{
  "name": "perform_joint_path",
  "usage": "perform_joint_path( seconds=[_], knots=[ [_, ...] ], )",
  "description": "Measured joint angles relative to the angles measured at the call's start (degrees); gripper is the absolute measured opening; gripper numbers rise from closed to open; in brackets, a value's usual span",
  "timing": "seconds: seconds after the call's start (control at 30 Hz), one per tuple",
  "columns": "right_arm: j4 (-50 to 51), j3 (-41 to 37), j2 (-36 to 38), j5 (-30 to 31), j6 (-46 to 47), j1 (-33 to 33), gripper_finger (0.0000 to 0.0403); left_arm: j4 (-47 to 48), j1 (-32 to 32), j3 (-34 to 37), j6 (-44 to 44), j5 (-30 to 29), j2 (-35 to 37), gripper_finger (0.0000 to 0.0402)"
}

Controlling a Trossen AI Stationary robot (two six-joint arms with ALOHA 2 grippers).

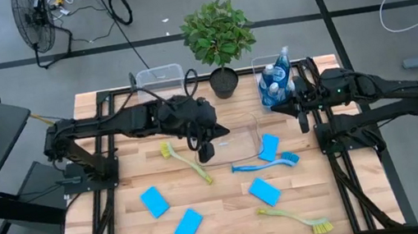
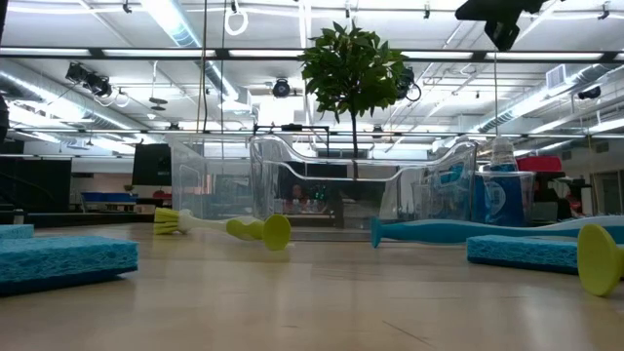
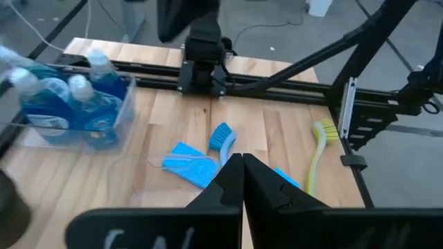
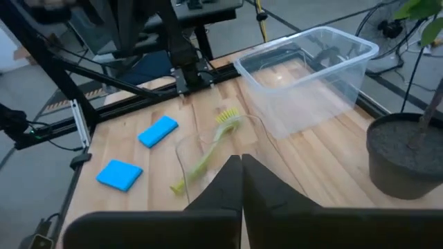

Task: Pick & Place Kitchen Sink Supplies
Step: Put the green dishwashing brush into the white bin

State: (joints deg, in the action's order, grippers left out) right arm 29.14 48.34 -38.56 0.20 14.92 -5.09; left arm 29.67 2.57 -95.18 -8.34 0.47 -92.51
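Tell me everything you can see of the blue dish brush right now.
The blue dish brush lies flat on the wooden table, right of centre, a slim bright-blue plastic handle running left to right with its bristled head at the right end. A blue sponge sits against it beside the head, seemingly overlapping the handle. In the low view it lies low along the tabletop in front of a clear bin. No pincer touches it.
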Motion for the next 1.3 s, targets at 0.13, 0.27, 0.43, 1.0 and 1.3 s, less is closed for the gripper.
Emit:
perform_joint_path(
  seconds=[0.13, 0.27, 0.43, 1.0, 1.3],
  knots=[
    [-0.6, 0.0, -0.5, 1.1, 0.6, 1.3, 0.0001, -7.7, 1.3, 5.7, -1.9, 0.2, -0.2, 0.0004],
    [-2.1, 0.0, -1.6, 0.8, 1.0, 2.5, 0.0001, -13.1, 2.7, 9.8, -3.7, -0.1, 0.0, 0.0004],
    [-3.2, 0.0, -3.5, 0.8, -0.7, 4.6, 0.0001, -13.5, 4.3, 11.9, -4.1, -0.9, 0.0, 0.0004],
    [-6.7, 0.0, -7.5, 6.9, -3.5, 11.4, 0.0, -17.8, 6.3, 12.2, -0.9, -1.1, 0.8, 0.0003],
    [-7.7, 0.0, -8.4, 9.9, -3.4, 12.9, 0.0, -19.8, 6.4, 12.3, 0.0, 0.0, 0.7, 0.0002]
  ],
)
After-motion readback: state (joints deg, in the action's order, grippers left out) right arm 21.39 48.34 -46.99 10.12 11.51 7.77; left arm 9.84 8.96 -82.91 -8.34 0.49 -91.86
